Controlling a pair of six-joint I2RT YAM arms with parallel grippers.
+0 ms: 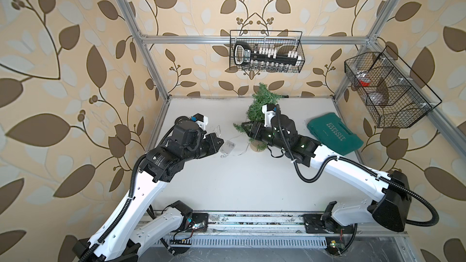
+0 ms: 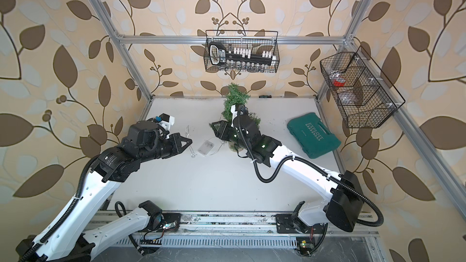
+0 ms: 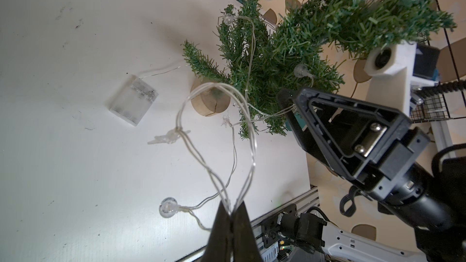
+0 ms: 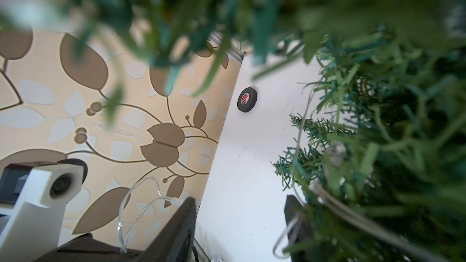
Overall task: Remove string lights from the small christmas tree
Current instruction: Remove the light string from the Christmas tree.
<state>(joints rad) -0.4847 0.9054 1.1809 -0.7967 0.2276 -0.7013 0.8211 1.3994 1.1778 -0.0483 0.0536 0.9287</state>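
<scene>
Over the tabletop (image 1: 227,177) beside the small christmas tree (image 3: 272,66), we note left tool (image 3: 230,212) clamped on the string lights (image 3: 167,207), strand partly draped on branches, right tool (image 4: 240,199) half-open among lower branches.

— Top views?
— High overhead, looking down on the whole flat white bench (image 1: 239,177); both share nearly the same scene.
— Wrist views?
— Close in. Left faces the small green bristly tree (image 3: 277,54); right sits blurred among its needles.
</scene>
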